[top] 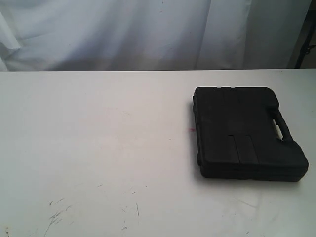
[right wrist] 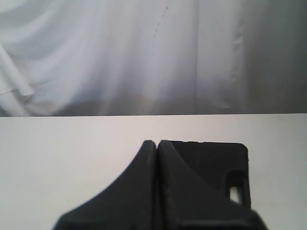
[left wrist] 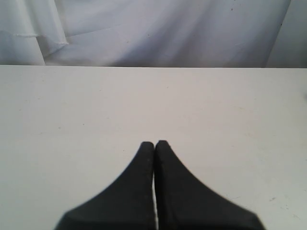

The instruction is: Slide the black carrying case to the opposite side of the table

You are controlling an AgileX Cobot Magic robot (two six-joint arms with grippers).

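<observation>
The black case point(top: 244, 132) lies flat on the right half of the white table point(top: 98, 148), its handle slot on the right edge. Neither arm shows in the exterior view. In the right wrist view my right gripper point(right wrist: 156, 143) is shut and empty, hanging above the table short of the case point(right wrist: 216, 163), whose slotted handle point(right wrist: 238, 184) shows beyond the fingers. In the left wrist view my left gripper point(left wrist: 154, 143) is shut on nothing, over bare table point(left wrist: 72, 120); the case is out of that view.
White cloth point(top: 148, 29) hangs behind the table's far edge. Dark scratch marks point(top: 57, 215) lie near the front left, and a tiny red spot point(top: 191, 130) sits just left of the case. A dark stand point(top: 306, 34) shows at the back right.
</observation>
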